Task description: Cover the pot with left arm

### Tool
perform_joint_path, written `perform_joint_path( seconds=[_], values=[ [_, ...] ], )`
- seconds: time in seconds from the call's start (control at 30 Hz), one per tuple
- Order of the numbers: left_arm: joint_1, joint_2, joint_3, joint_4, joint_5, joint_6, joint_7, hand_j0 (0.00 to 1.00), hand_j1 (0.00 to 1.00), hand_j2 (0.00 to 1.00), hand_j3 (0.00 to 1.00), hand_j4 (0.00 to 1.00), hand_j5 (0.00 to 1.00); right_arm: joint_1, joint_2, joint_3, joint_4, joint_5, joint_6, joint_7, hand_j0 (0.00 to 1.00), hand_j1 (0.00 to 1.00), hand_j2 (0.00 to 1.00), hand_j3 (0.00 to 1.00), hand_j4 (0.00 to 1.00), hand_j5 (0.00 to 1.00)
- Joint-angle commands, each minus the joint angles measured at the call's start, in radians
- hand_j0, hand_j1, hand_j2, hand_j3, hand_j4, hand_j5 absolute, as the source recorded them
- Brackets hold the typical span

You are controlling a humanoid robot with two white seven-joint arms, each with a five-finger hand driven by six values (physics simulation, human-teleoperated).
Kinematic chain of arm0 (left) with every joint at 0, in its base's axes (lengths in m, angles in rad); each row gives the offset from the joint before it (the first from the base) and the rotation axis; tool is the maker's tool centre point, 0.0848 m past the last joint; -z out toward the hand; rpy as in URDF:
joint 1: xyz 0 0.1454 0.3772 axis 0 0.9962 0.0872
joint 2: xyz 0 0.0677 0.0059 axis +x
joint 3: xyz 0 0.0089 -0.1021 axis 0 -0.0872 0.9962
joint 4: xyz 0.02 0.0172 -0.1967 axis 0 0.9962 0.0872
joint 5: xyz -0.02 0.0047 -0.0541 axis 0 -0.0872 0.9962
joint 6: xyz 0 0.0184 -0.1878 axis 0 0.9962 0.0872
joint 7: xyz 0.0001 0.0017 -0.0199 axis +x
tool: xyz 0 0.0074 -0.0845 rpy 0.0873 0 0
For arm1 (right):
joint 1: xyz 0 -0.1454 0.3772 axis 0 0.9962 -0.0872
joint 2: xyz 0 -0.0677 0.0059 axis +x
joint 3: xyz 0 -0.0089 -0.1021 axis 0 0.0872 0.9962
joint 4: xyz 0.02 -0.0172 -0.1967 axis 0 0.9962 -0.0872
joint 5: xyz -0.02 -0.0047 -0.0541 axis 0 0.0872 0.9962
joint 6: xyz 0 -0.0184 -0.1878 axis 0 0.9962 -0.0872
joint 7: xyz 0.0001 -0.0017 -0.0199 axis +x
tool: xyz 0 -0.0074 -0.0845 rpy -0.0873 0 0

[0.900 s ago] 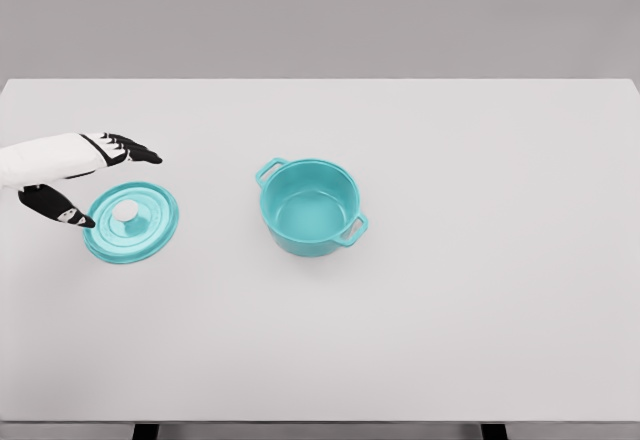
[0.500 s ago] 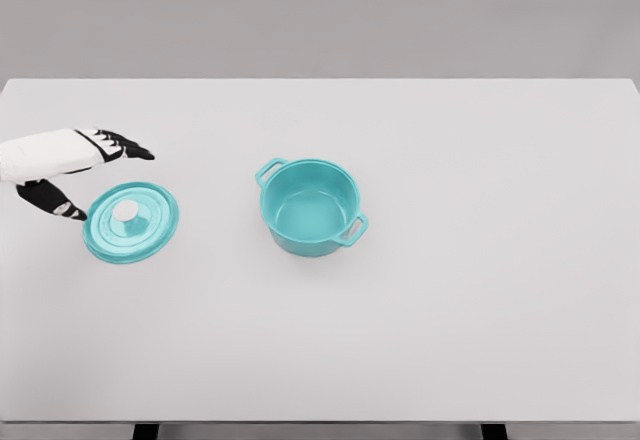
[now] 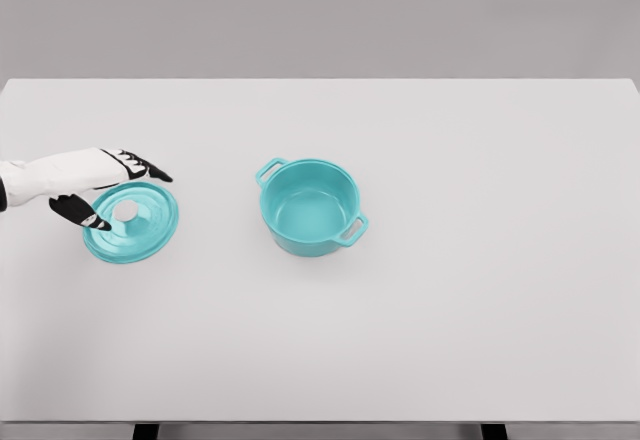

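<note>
Head view — the only view supplied. 1 arm is visible: the left hand (image 3: 105, 185) enters from the picture's left edge and sits over the far-left part of the lid (image 3: 131, 223). The right arm is out of view.

Finger state: the fingers (image 3: 148, 168) extend over the lid's far rim, and the thumb (image 3: 82, 212) reaches toward the pale knob (image 3: 125, 211) from the near-left side. The gap between them is wide and nothing is gripped. Whether the thumb tip touches the lid cannot be told.

Lid position: it lies flat on the white table (image 3: 480, 290), knob upward — the orientation needed for a top grasp — near the table's left edge.

Pot position: the pot (image 3: 310, 206) stands upright and uncovered near the table's centre, well apart from the lid to its right. Its 2 handles point far-left and near-right, leaving the rim unobstructed.

Assessment: the hand appears to bracket the knob ready to pinch it. The grasp, lift and transfer all remain to be done.
</note>
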Motion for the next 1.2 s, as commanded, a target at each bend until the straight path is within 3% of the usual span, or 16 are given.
perform_joint_path(
  seconds=[0.0, 0.17, 1.0, 1.17],
  values=[
    [0.000, 0.003, -0.001, 0.007, 0.010, 0.003, 0.000, 0.86, 0.86, 0.86, 0.86, 0.86, 0.86, 0.000, 0.000, 0.000, 0.000, 0.001, -0.001, 0.000, 1.00, 1.00, 1.00, 1.00, 1.00, 1.00],
    [-0.003, 0.003, -0.025, 0.055, 0.002, 0.003, 0.000, 0.85, 0.85, 0.85, 0.85, 0.85, 0.85, 0.000, 0.000, 0.000, 0.000, 0.001, -0.001, 0.000, 1.00, 1.00, 1.00, 1.00, 1.00, 1.00],
    [-0.006, 0.001, -0.024, 0.050, 0.007, 0.003, 0.000, 0.82, 0.82, 0.82, 0.82, 0.82, 0.82, 0.000, 0.000, 0.000, 0.000, 0.001, -0.001, 0.000, 1.00, 1.00, 1.00, 1.00, 1.00, 1.00],
    [-0.006, -0.002, -0.030, 0.053, 0.002, 0.003, 0.000, 0.76, 0.76, 0.76, 0.76, 0.76, 0.76, 0.000, 0.000, 0.000, 0.000, 0.001, -0.001, 0.000, 1.00, 1.00, 1.00, 1.00, 1.00, 1.00]
  ],
)
